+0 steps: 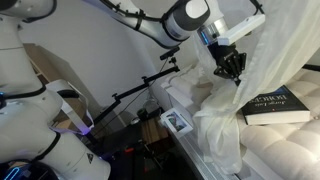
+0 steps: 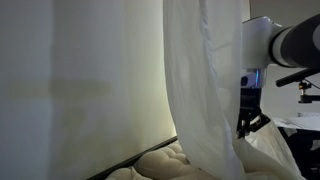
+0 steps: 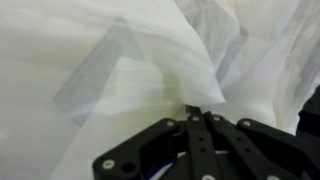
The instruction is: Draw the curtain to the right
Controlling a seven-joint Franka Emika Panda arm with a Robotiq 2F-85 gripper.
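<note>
My gripper (image 3: pixel 197 110) is closed all the way down, its black fingers (image 3: pixel 186 135) meeting at the tips with a fold of the curtain (image 3: pixel 110 70) pinched between them. In both exterior views the gripper (image 1: pixel 231 68) (image 2: pixel 250 122) points downward from the white arm (image 1: pixel 185 20) and sits against the fabric.

The curtain (image 2: pixel 200 80) is a sheer cream-white drape that hangs in long vertical folds. Its gathered lower part (image 1: pixel 222 115) bunches up just below my fingers and spills down onto the ribbed cushion (image 1: pixel 285 150).

A dark-blue book (image 1: pixel 278 105) lies flat on that cushion, toward its far edge, just beside the bunched fabric; I cannot tell whether the cloth touches it. On the other side of the curtain, a small white-framed thing (image 1: pixel 178 122) rests near the cushion's end, too small to make out. A black jointed stand (image 1: pixel 140 92) reaches across behind it. Further back a brown wooden shelf unit stands by the wall; what it holds is hidden.

In an exterior view, a plain pale wall (image 2: pixel 80 80) fills the space beside the drape.
</note>
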